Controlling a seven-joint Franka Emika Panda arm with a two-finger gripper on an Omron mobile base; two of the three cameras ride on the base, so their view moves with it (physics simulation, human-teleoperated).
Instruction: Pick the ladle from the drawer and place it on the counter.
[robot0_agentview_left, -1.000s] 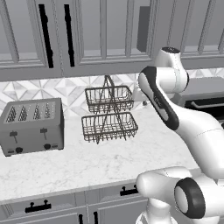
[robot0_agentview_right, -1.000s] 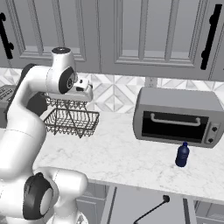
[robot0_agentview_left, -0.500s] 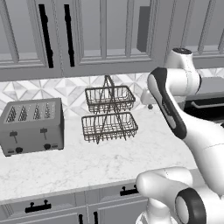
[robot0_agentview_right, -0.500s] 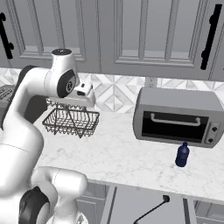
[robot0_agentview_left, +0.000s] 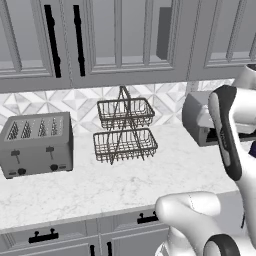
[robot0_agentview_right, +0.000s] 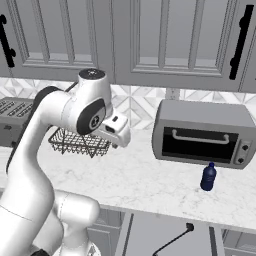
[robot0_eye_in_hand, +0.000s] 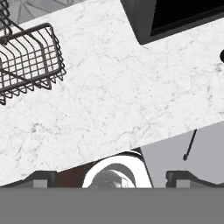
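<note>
The drawer (robot0_agentview_right: 150, 235) stands pulled out below the counter's front edge, showing its smooth grey inside. In it lies the thin black ladle (robot0_agentview_right: 172, 241), its small head toward the counter. The hand view looks down on the ladle (robot0_eye_in_hand: 190, 145) as a slim dark line in the drawer (robot0_eye_in_hand: 175, 148) at the lower right. My gripper (robot0_agentview_right: 118, 142) hangs above the white marble counter (robot0_agentview_right: 150, 180), left of the drawer and well above it. Its fingertips (robot0_eye_in_hand: 42, 177) sit wide apart at the bottom of the hand view, open with nothing between them.
A grey toaster oven (robot0_agentview_right: 202, 135) stands on the counter at the back right, with a small blue bottle (robot0_agentview_right: 208, 176) in front of it. A two-tier wire basket (robot0_agentview_left: 125, 130) sits mid-counter and a toaster (robot0_agentview_left: 37, 145) at the left. Upper cabinets hang above.
The arm has swung right and the hand has come down and forward, from beside the wire basket toward the counter's front edge. The drawer and ladle have not moved.
</note>
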